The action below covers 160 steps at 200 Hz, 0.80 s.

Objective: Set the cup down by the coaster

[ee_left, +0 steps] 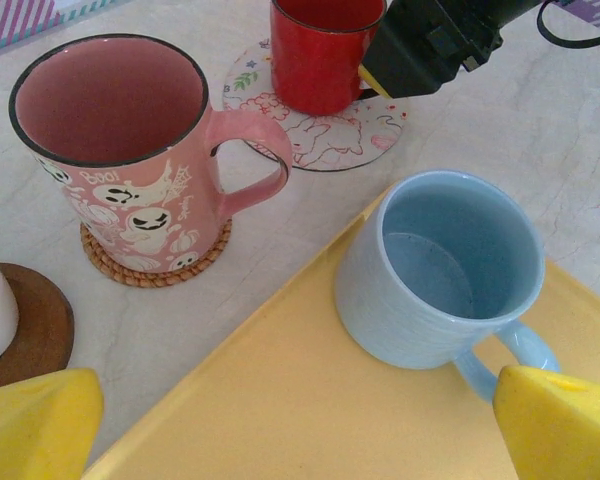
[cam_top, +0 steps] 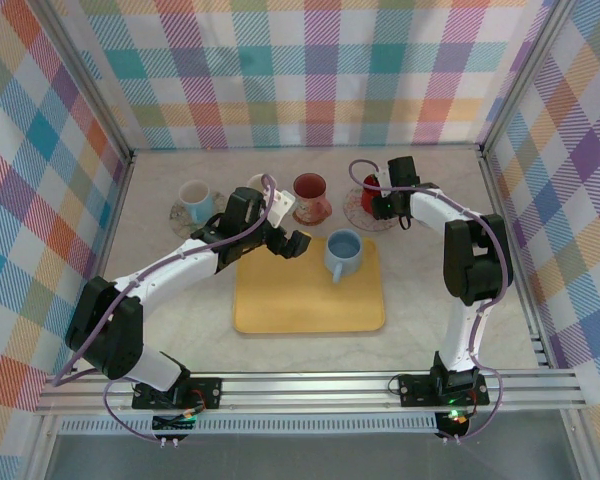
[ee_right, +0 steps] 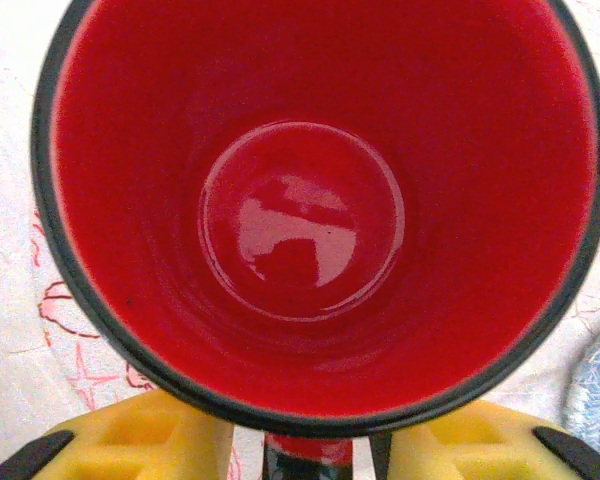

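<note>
The right gripper [ee_right: 305, 452] stands partly open at the glossy red ceramic cup [ee_right: 300, 230], its yellow fingers [ee_right: 160, 440] on either side of the cup's handle with a slim gap at each, so nothing is clamped; the cup stands upright on the round white coaster with pink drawings [ee_left: 330, 140], toward the far side of the pale marbled table [ee_left: 550, 150]; the left gripper [cam_top: 285, 240] hangs spread wide and empty over the flat yellow tray [ee_left: 300, 400], just beside the pale blue mug [ee_left: 440, 270] standing on it.
</note>
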Each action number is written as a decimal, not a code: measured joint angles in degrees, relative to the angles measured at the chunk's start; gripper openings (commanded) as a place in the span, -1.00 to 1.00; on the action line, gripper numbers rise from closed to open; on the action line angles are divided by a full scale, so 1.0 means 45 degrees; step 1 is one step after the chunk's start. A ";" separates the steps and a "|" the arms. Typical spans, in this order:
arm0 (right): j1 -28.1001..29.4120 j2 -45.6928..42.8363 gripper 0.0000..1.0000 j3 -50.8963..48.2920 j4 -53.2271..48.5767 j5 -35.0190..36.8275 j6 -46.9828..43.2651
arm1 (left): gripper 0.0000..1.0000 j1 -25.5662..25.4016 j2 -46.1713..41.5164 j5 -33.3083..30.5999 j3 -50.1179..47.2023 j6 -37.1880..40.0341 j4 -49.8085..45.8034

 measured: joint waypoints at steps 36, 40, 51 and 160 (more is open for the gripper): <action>0.0000 0.0000 0.09 0.0000 0.0044 -0.0010 0.0044 | 0.99 0.0005 0.0000 0.0000 0.0005 0.0000 0.0000; 0.0000 0.0000 0.11 0.0000 0.0039 -0.0005 0.0044 | 0.99 0.0000 0.0000 0.0000 0.0005 0.0000 -0.0005; 0.0000 0.0000 0.16 0.0000 0.0039 -0.0005 0.0053 | 0.99 0.0000 0.0000 0.0000 0.0005 0.0005 -0.0005; 0.0000 -0.0651 0.76 -0.0102 0.0029 -0.0005 0.0335 | 0.99 0.0000 0.0000 0.0005 0.0053 0.0010 -0.0005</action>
